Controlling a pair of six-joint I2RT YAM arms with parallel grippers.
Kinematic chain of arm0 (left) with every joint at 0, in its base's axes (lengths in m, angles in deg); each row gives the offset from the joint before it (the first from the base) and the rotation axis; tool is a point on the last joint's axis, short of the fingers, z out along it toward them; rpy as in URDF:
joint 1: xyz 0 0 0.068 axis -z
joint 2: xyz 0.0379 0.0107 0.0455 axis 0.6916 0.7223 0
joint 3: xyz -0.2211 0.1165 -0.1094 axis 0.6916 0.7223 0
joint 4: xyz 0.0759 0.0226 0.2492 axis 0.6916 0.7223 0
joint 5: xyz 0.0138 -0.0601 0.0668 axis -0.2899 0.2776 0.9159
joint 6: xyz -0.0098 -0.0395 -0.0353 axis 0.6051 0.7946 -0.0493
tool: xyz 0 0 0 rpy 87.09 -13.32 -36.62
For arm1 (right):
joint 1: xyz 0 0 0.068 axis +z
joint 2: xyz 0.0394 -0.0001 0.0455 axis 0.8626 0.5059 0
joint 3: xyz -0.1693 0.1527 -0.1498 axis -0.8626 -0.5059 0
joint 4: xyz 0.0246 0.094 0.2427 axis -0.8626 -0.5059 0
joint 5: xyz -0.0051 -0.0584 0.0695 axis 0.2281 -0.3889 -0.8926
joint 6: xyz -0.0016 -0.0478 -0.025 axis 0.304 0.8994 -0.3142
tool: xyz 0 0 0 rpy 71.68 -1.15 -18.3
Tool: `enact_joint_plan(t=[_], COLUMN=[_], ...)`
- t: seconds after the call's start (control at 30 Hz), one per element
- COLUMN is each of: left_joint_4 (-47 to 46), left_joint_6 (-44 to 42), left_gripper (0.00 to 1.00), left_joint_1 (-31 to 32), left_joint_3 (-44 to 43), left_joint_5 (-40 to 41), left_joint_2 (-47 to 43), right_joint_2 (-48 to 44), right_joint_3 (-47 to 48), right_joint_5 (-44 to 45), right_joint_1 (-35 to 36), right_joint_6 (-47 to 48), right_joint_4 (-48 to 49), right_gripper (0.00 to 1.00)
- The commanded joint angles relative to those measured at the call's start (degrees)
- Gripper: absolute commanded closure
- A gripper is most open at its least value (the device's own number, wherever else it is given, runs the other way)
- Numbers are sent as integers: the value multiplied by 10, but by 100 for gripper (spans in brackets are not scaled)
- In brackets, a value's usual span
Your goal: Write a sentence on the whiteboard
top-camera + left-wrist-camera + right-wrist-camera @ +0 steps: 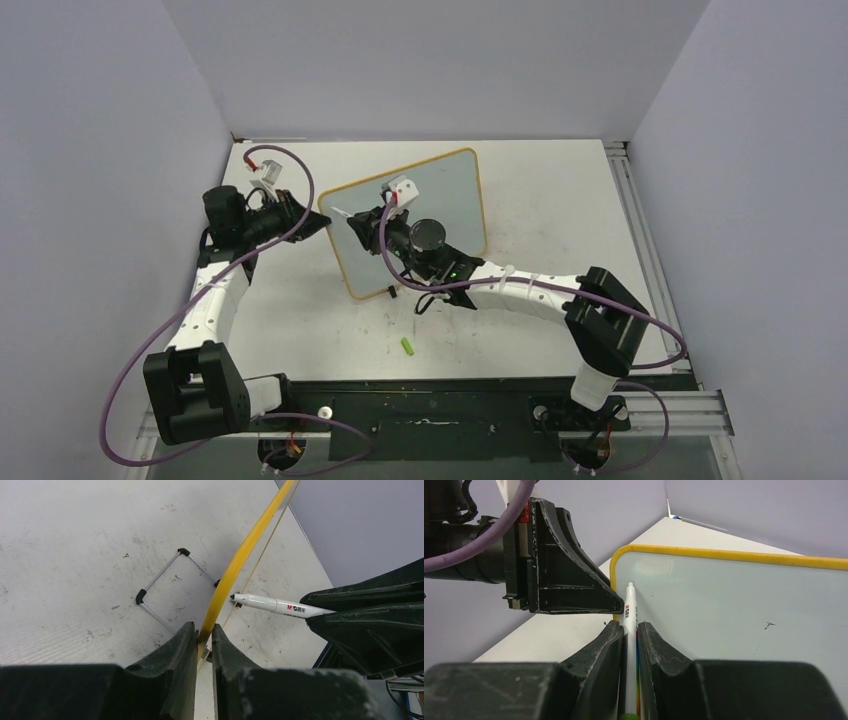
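The whiteboard (450,190) stands tilted up on the white table, pale grey with a yellow frame. My left gripper (322,222) is shut on its left frame edge (205,632). My right gripper (358,222) is shut on a white marker (630,610) and reaches over the board. The marker's tip sits close to the board's upper left corner (624,555), right beside the left gripper's fingers (574,587). Whether the tip touches the face I cannot tell. No sentence is in view on the board face (734,605), only a small dark speck (769,625).
A green marker cap (408,346) lies on the table in front of the board. The board's wire stand (160,585) with black feet rests on the scuffed tabletop behind it. Grey walls enclose the table, and an aluminium rail (640,230) runs along its right edge.
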Motion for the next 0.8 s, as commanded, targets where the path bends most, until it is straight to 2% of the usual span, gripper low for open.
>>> enact_joint_plan(t=[0.0, 0.77], left_joint_4=[10, 27], left_joint_6=[-17, -36], left_gripper=[100, 100], left_joint_1=[4, 8], left_joint_3=[-20, -21], left_joint_5=[8, 23], left_joint_2=[-2, -11], right_joint_2=[6, 8], right_joint_3=[35, 34], right_joint_5=[25, 132], right_joint_1=[9, 13], right_joint_6=[17, 22], right_joint_4=[21, -25], right_gripper=[95, 95])
